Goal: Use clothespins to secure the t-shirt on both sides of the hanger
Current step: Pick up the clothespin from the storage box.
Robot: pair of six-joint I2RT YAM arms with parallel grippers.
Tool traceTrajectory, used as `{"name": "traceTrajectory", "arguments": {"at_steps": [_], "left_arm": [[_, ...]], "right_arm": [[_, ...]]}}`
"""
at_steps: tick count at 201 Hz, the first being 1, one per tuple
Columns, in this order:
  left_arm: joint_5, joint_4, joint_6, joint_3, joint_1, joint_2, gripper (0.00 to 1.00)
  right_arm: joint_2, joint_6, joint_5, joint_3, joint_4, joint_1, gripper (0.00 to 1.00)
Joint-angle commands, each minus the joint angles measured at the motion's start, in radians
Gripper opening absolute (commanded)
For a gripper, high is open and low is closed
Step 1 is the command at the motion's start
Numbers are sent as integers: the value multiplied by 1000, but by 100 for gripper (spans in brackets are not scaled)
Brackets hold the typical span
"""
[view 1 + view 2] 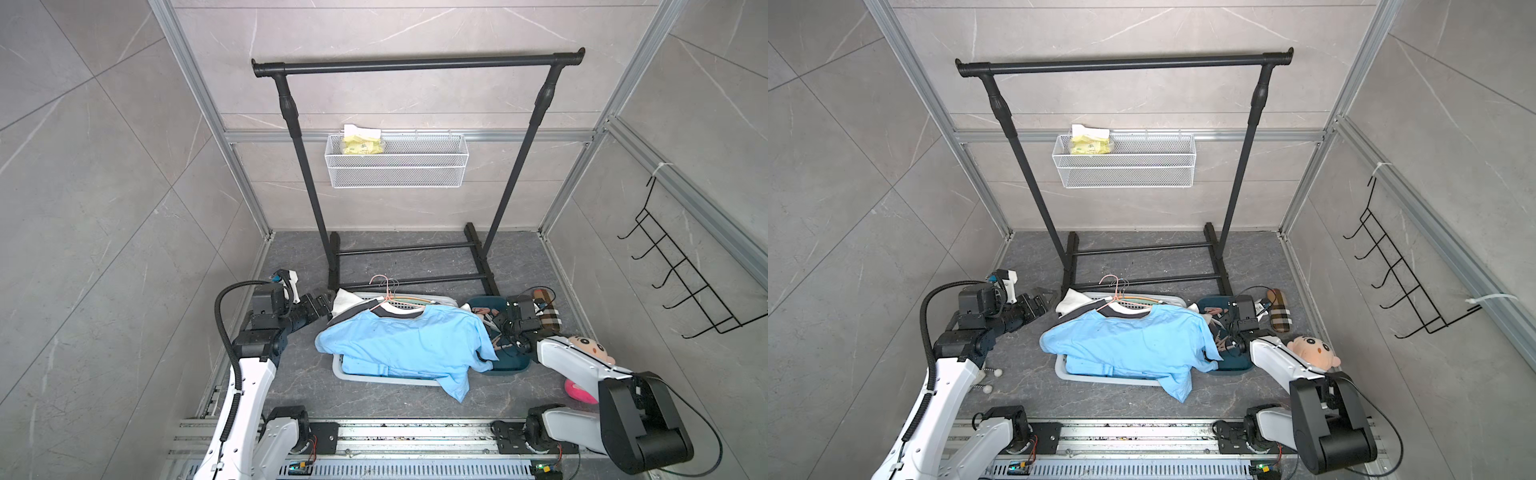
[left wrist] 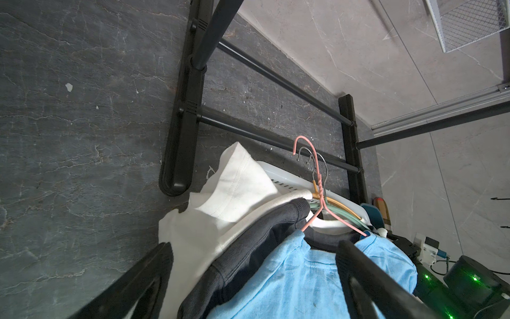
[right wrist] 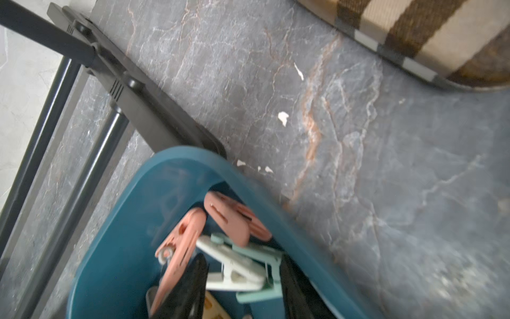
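Pale clothespins, clearest in right wrist view

Plush doll [image 1: 1312,351] lies near what seems a plaid slipper [image 1: 1280,316].

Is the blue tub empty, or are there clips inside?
Not empty. In the right wrist view the teal tub holds pink clothespins and pale clothespins.

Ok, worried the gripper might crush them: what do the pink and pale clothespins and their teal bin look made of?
The pink clothespins: moulded plastic, matte, going by rounded edges and moulded slots. The pale clothespins: also plastic, one smooth white, one mint; blur hides any spring. The teal bin: probably hard plastic, with a slight sheen on its rounded rim.
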Motion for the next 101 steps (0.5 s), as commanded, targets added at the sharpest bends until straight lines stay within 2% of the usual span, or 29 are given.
{"name": "traceTrajectory", "arguments": {"at_steps": [1,46,88,101], "left_arm": [[14,24,10,1,1,-13,95],[15,32,13,-7,1,-14,95],[18,39,11,-10,1,-14,95],[18,41,11,-11,1,-13,95]], "right_arm": [[48,8,49,7,95,4,47],[112,21,87,17,126,4,45],[118,20,139,14,112,-6,37],[115,13,138,15,108,-17,31]]}}
